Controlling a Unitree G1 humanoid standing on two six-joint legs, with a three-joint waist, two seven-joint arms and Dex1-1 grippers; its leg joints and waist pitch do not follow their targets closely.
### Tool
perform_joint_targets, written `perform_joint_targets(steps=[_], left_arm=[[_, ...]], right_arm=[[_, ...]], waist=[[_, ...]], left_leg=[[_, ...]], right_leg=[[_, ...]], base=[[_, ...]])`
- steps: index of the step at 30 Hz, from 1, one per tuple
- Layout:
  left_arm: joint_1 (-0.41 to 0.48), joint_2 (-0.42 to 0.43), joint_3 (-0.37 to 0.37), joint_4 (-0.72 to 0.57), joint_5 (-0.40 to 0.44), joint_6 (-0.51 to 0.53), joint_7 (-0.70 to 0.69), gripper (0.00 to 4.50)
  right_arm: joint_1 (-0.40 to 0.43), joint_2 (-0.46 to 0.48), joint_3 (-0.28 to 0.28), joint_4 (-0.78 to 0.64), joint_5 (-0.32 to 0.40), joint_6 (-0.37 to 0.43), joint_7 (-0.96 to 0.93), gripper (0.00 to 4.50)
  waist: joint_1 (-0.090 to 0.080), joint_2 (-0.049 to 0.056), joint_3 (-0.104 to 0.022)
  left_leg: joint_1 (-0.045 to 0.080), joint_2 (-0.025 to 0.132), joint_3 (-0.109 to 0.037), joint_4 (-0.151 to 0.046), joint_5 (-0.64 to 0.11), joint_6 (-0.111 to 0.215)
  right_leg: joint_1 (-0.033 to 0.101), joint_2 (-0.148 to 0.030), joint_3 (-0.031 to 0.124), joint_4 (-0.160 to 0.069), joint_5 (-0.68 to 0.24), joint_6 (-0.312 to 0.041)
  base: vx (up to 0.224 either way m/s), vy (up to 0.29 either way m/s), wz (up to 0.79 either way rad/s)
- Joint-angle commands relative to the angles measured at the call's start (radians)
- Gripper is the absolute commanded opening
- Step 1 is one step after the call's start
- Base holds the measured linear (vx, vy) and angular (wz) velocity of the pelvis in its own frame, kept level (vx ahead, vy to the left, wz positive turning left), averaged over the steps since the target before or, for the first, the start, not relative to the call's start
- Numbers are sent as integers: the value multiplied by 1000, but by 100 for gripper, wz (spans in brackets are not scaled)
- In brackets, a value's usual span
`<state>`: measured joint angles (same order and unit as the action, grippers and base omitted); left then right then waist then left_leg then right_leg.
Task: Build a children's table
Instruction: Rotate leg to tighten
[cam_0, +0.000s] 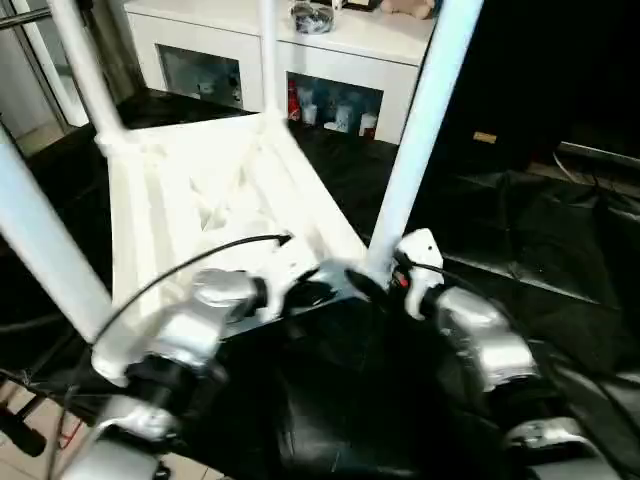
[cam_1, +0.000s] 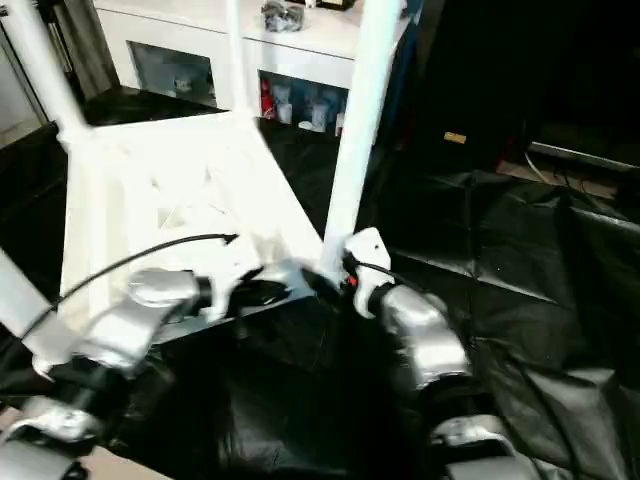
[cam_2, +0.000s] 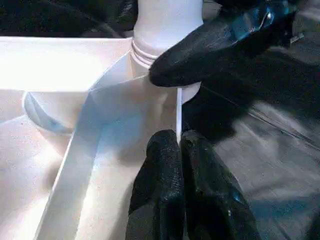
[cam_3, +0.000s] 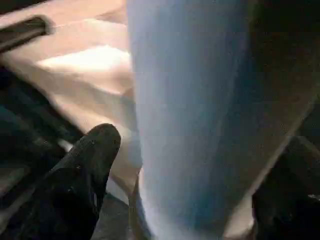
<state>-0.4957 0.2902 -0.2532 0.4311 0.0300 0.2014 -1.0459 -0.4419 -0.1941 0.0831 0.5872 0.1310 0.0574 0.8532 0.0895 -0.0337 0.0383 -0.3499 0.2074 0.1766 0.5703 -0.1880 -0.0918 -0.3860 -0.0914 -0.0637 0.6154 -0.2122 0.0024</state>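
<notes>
Silver forearms (cam_0: 190, 340) reach to the upturned children's table (cam_0: 215, 200) on the black floor sheet (cam_0: 520, 250), the left gripper (cam_2: 177, 150) with jaws pinched on its near rim, the right gripper (cam_0: 378, 283) with jaws spread wide around the near-right leg (cam_0: 420, 130).

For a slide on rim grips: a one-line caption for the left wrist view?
Left gripper pinches the upturned table top's rim beside a corner socket holding a leg.
</notes>
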Motion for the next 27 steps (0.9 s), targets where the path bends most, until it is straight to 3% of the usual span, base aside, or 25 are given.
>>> perform_joint_targets(steps=[1, 4, 8, 13, 19, 23, 26, 27], left_arm=[[5, -20, -31, -36, -54, -41, -57, 0], [8, 17, -35, -34, -59, -57, -113, 0], [15, 71, -38, -40, -69, -62, -188, 0], [24, 138, -34, -36, -76, -70, -274, 0], [20, 155, -32, -33, -79, -67, -281, 0], [15, 119, -19, -26, -73, -48, -200, 0], [5, 82, -6, -15, -63, -35, -127, 0], [-5, 50, -2, -6, -53, -28, -74, 0]], right_arm=[[17, 8, 74, -32, 31, 30, 129, 384], [26, -32, 92, -49, 37, 41, 213, 384], [33, -67, 111, -65, 54, 70, 307, 384], [39, -89, 124, -93, 72, 109, 380, 323], [36, -95, 133, -101, 82, 137, 413, 279], [29, -62, 117, -67, 64, 114, 332, 264], [10, -21, 91, -11, 26, 90, 195, 261], [-6, 10, 75, 41, -7, 78, 71, 259]], waist=[[-3, 1, -55], [-3, -3, -55], [-2, -1, -51], [0, 2, -51], [4, -2, -52], [3, -7, -51], [-1, -4, -47], [-3, -2, -45]], left_leg=[[1, 25, 0, -59, -120, 74], [-1, 24, 2, -57, -97, 96], [2, 26, 3, -60, -136, 81], [3, 28, 4, -61, -135, 68], [3, 28, 4, -60, -119, 64], [3, 29, 5, -61, -129, 59], [5, 27, 1, -67, -180, 27], [4, 27, 1, -69, -188, 19]], right_leg=[[43, -45, 43, -59, -2, -237], [45, -45, 40, -54, 42, -261], [43, -48, 41, -61, -26, -260], [42, -45, 39, -57, -25, -261], [43, -48, 39, -54, -13, -268], [41, -52, 42, -57, -32, -268], [38, -54, 43, -68, -135, -241], [37, -54, 44, -70, -150, -236]], base=[[0, 0, 0], [0, 0, 0], [0, 0, 0], [0, 0, 0], [0, 0, 0], [0, 0, 0], [0, 0, 0], [0, 0, 0]])
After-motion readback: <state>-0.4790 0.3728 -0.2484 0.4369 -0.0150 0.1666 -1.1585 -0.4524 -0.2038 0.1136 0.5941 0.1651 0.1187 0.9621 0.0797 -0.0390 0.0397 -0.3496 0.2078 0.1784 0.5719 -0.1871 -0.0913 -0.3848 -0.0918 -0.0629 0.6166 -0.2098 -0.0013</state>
